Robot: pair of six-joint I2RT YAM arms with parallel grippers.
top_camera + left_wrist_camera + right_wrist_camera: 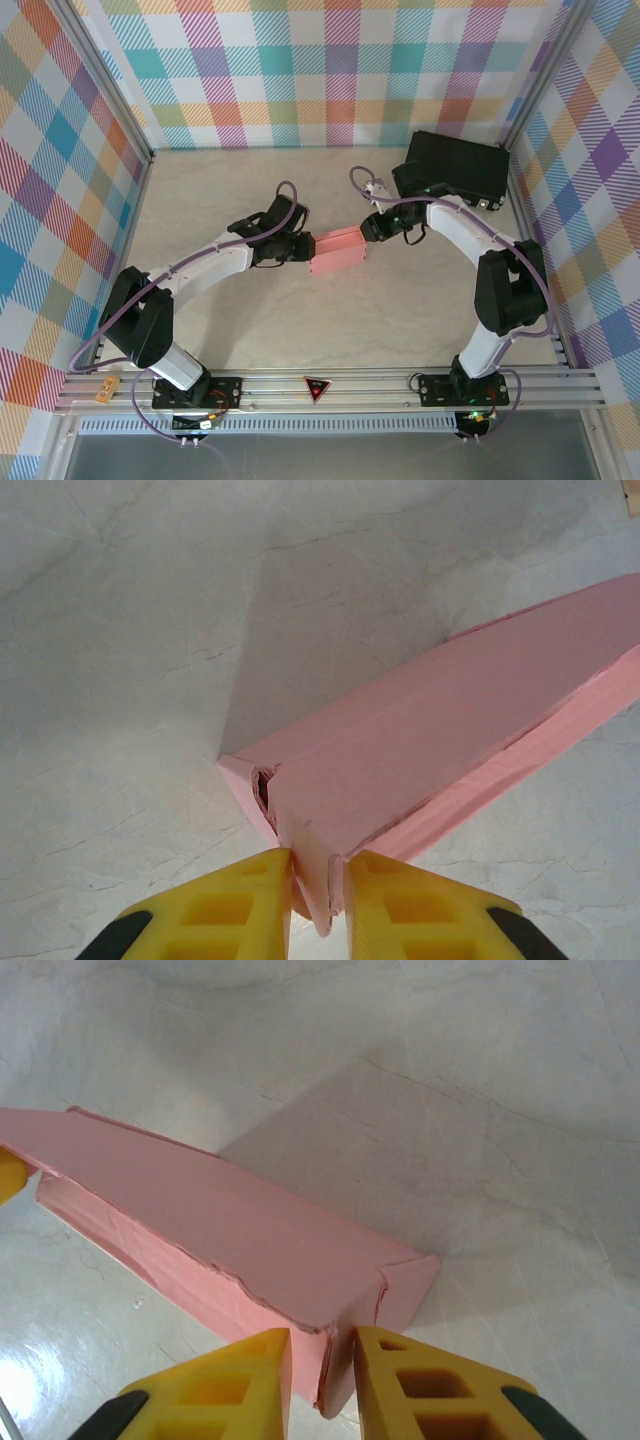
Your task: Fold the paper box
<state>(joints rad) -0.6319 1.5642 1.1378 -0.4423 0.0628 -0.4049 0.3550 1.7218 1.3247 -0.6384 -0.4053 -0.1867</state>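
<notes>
While the paper box (338,250) is held over the table (250,330) centre, left gripper (318,885) and right gripper (322,1365) each clamped on an end flap: advise pressing flaps squarely inward, releasing evenly, sparing creases.

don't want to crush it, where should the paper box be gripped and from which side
By a thin end flap, coming in from a short end. The paper box is long and hollow, so squeezing its walls would likely dent them; the left fingers and right fingers each straddle a flat flap.
</notes>
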